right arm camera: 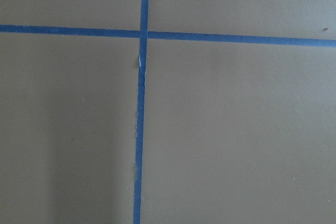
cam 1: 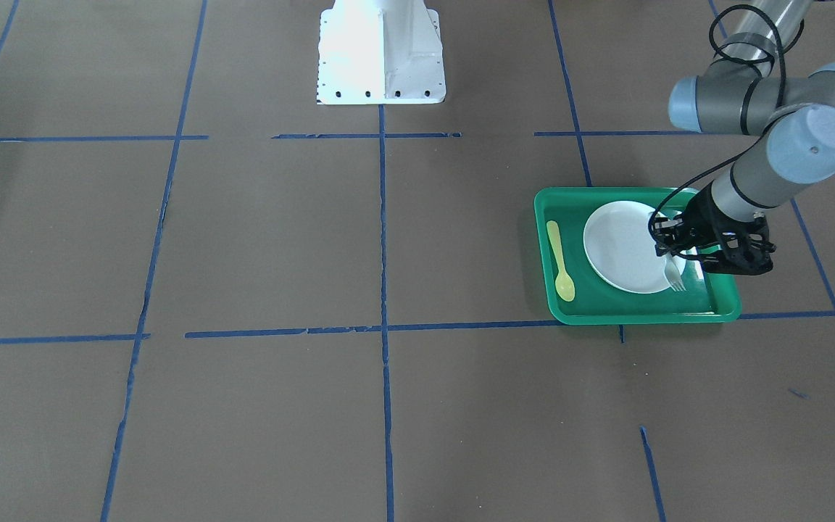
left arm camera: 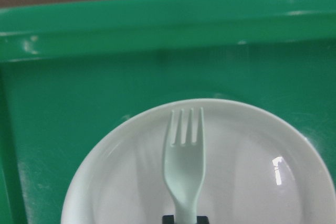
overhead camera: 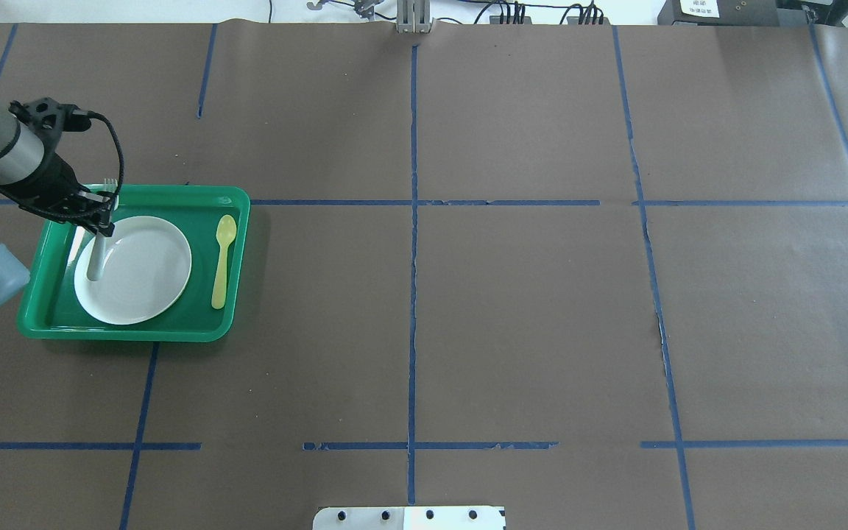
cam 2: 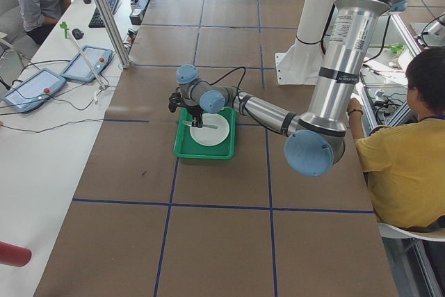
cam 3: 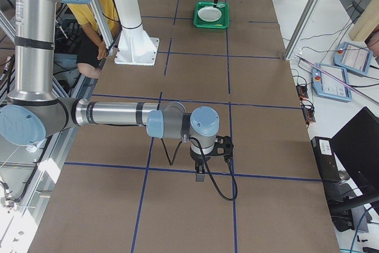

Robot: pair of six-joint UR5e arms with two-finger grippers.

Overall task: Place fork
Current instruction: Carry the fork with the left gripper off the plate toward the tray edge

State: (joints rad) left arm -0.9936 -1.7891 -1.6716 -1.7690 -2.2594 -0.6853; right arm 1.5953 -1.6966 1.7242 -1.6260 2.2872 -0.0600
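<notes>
The pale white fork (left arm camera: 184, 166) is held by its handle in my left gripper (cam 1: 667, 254), tines pointing away from the robot. It hangs over the white plate (cam 1: 620, 246) inside the green tray (cam 1: 642, 317). In the overhead view the left gripper (overhead camera: 104, 221) is above the plate's (overhead camera: 144, 272) left edge, with the fork's tines (overhead camera: 110, 185) showing beyond it. My right gripper (cam 3: 201, 176) shows only in the exterior right view, low over bare table, and I cannot tell whether it is open or shut.
A yellow spoon (overhead camera: 222, 258) lies in the tray (overhead camera: 129, 335), on the side of the plate toward the table's middle. The robot's white base (cam 1: 381, 51) stands at the table's robot-side edge. Blue tape lines cross the brown table cover.
</notes>
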